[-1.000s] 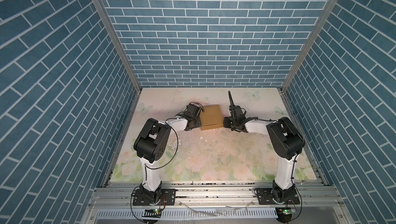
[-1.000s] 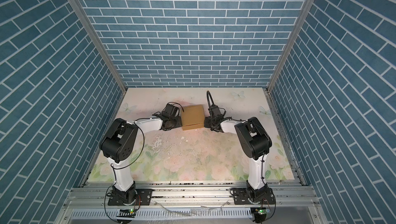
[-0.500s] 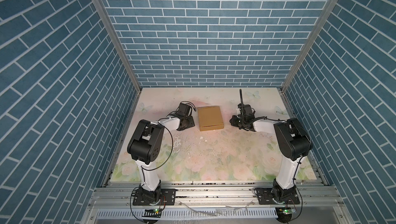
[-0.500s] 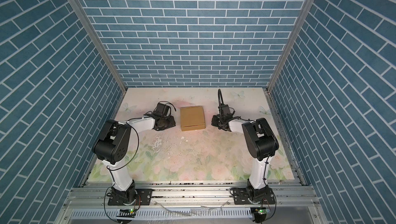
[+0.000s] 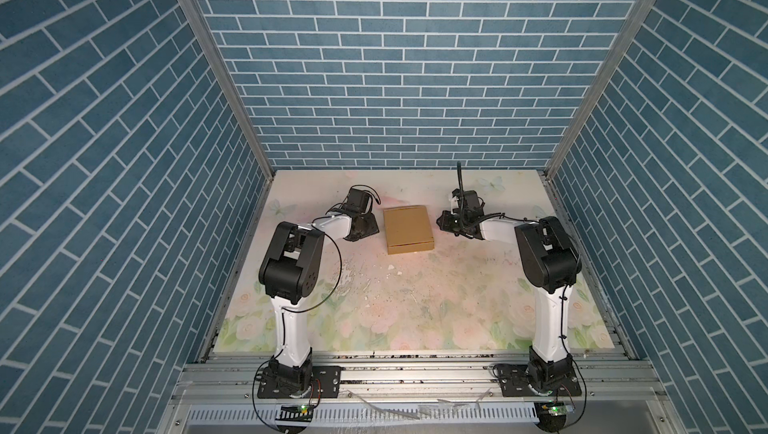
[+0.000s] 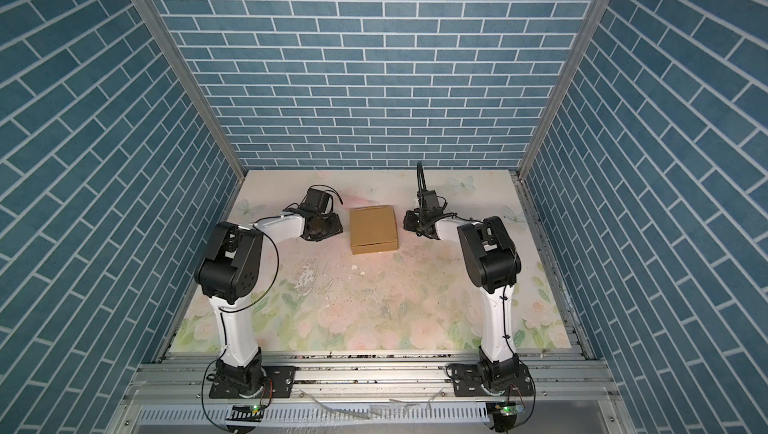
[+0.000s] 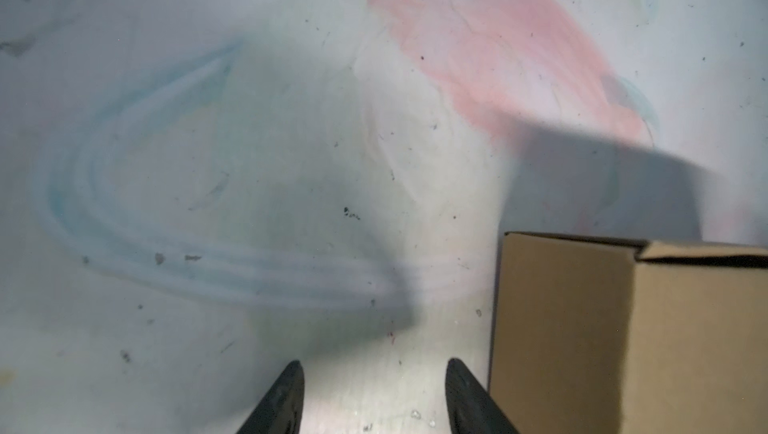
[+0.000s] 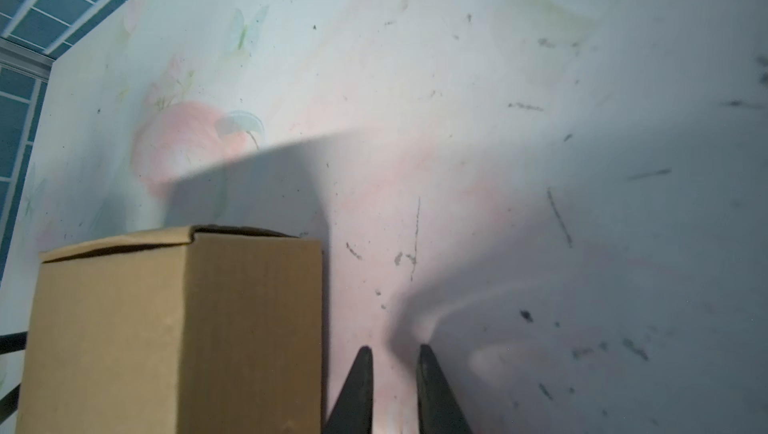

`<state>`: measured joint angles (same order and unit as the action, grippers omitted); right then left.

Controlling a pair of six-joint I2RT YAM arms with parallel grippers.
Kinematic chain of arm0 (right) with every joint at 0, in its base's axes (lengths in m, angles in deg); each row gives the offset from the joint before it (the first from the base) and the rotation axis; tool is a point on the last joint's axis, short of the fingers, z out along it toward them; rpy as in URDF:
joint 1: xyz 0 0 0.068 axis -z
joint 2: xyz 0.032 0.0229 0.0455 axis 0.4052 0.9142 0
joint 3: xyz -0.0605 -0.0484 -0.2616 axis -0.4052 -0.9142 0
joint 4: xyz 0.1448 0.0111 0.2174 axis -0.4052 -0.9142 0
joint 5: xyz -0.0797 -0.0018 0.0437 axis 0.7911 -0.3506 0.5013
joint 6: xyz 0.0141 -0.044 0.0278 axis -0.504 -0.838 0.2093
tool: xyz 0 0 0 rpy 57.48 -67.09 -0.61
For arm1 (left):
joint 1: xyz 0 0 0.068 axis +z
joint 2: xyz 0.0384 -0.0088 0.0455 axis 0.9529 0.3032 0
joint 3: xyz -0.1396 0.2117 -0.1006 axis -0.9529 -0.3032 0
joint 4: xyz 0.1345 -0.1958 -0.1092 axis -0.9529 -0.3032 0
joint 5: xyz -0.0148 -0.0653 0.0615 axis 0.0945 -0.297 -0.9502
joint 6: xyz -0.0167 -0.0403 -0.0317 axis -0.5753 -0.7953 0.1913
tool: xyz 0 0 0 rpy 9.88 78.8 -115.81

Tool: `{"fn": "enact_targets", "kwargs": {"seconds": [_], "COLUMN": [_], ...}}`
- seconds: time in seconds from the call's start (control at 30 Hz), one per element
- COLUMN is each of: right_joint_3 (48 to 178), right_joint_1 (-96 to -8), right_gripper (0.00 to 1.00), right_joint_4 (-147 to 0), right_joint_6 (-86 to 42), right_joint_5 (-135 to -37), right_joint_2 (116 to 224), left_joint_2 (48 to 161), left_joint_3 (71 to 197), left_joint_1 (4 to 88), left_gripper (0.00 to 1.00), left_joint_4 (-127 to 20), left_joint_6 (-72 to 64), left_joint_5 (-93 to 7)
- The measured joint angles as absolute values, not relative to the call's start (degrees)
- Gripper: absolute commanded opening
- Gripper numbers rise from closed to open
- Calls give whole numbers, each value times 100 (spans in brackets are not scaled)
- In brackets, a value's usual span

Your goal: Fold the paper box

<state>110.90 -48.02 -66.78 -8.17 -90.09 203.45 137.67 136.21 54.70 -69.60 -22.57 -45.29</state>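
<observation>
the paper box (image 5: pixel 409 230) stood closed on the flowered table (image 5: pixel 415 295), toward the far side and between the two arms, its walls up and its lid folded down flat in both top views. judged from that, the folding looked all but finished: no flap lay spread on the table and no tab stuck out. what might be left was small. the wrist views showed a thin dark slit under the lid's edge near a top corner (image 8: pixel 195 233), so the lid perhaps wanted a last press or tuck to sit fully home.

with the lid down, nothing could be seen of the box's inside, so whether it held anything could not be told.

the left gripper (image 7: pixel 374 369) sat low just beside one side wall of the box, not touching it, jaws well apart and empty. the right gripper (image 8: pixel 392 353) sat low just beside the opposite side wall, also clear of it, jaws only a narrow gap apart with bare table showing between them. neither had hold of the box.
</observation>
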Motion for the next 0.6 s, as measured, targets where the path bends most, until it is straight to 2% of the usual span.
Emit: {"fn": "enact_targets", "kwargs": {"seconds": [0.37,0.6], "right_joint_3": [11186,11018], "right_joint_1": [-5032,-5025], "right_gripper": [21,21], "right_joint_4": [-6177,-5747], "right_joint_6": [-60,447], "right_joint_5": [-9409,-9306], "right_joint_2": [20605,20634], "left_joint_2": [13929,14189], "left_joint_3": [13711,14032], "left_joint_1": [5444,5293], "left_gripper": [56,56], "left_joint_4": [-6558,-6477], "left_joint_6": [-2552,-2738], "left_joint_5": [-4328,-4590]}}
